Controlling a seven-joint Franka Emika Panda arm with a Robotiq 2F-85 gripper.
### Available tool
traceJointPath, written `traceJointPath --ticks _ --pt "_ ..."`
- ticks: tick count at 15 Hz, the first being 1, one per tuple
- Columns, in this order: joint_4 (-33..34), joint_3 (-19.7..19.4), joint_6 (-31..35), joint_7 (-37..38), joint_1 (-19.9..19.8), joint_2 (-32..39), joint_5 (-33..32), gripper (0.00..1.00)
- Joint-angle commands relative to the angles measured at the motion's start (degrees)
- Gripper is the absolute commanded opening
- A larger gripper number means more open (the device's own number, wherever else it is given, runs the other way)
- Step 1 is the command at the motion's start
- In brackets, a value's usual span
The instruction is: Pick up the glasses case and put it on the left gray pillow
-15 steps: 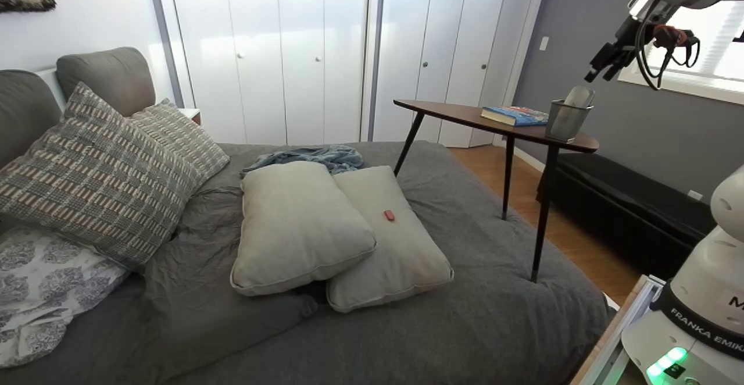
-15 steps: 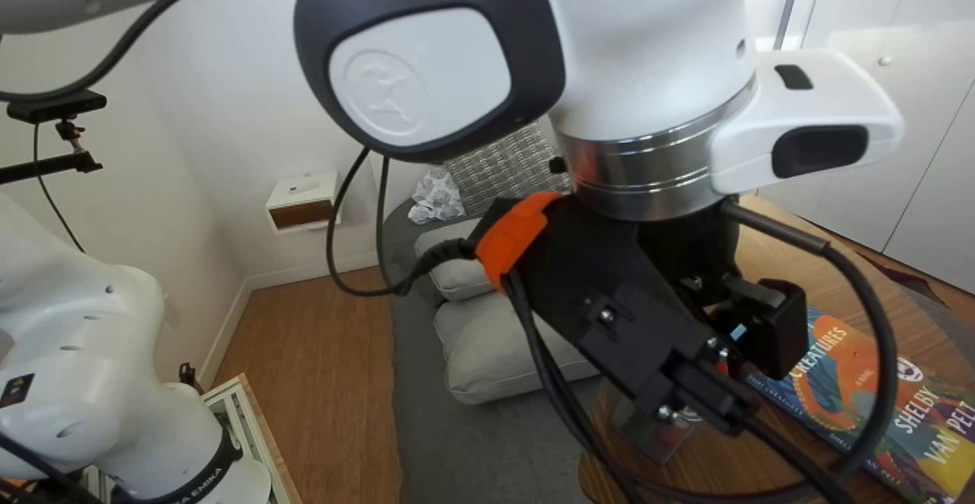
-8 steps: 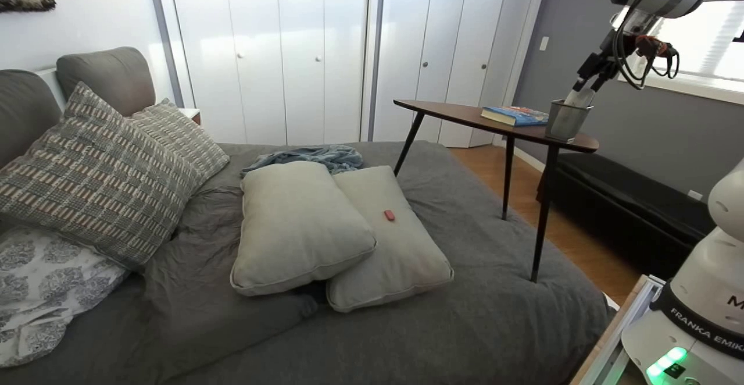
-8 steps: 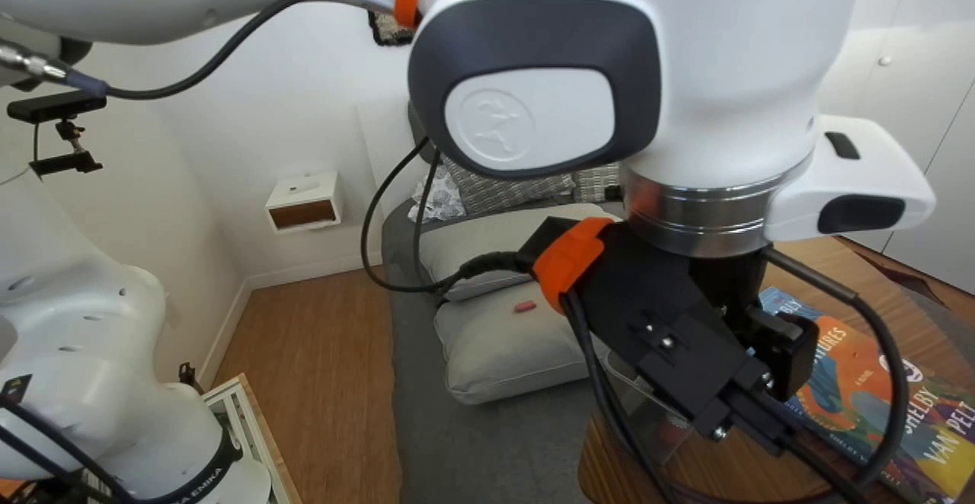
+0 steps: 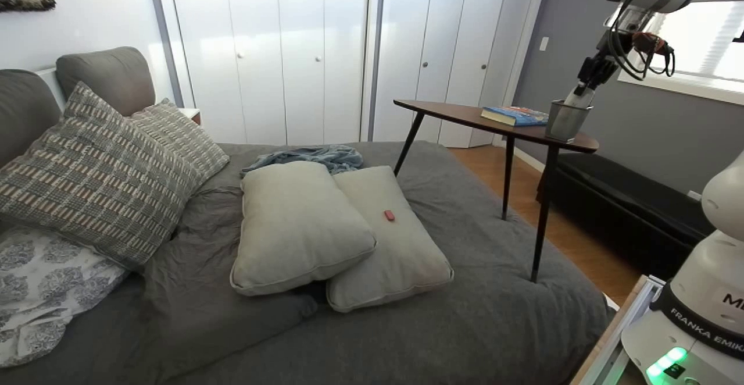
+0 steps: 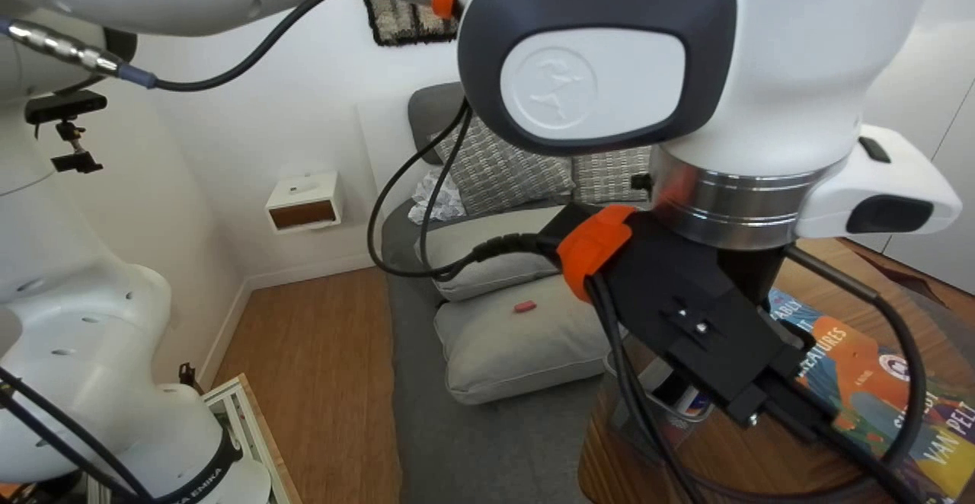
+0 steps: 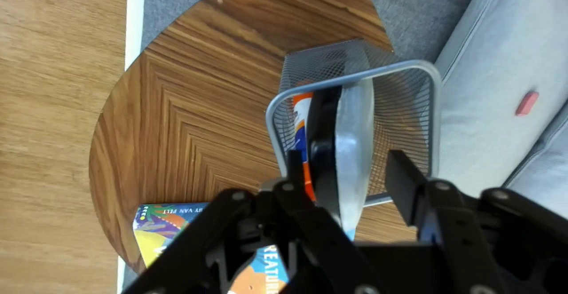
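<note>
The glasses case [image 7: 326, 152], black along one side and pale silvery grey along the other, stands tilted in a wire-mesh basket [image 7: 435, 121] on the small table. In the wrist view my gripper [image 7: 345, 158] straddles its upper end: the left finger is close beside the black side, while a gap shows between the pale side and the right finger [image 7: 401, 178]. An exterior view has the fingers lower around the case's top [image 5: 577, 99], their jaws fairly narrow. The left gray pillow [image 5: 299, 228], plump and unmarked, lies on the bed.
Partly under that pillow lies a flatter light grey one [image 5: 401, 251] with a small red item [image 5: 389, 215] on it. A book [image 5: 514, 115] rests on the table [image 5: 442, 109] near the basket. An orange-and-blue item [image 7: 301, 138] shares the basket. Checked cushions [image 5: 99, 175] are farther off.
From above the basket, my gripper has come down over the top of the case. Its fingers have drawn closer together in the last half second. Basket, book and pillows have stayed put.
</note>
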Motion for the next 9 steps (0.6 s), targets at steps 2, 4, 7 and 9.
traceJointPath --ticks 2,4,7,9 --pt "3.4 2.7 -4.9 -1.9 -3.1 1.1 1.7 0.16" --pt "3.8 3.1 -5.6 -1.9 -3.4 1.0 1.4 0.09" --pt "4.2 3.6 -5.9 -1.4 -3.6 0.3 0.8 0.09" --pt "4.6 3.7 -5.3 -0.6 -3.5 -1.2 -1.5 0.09"
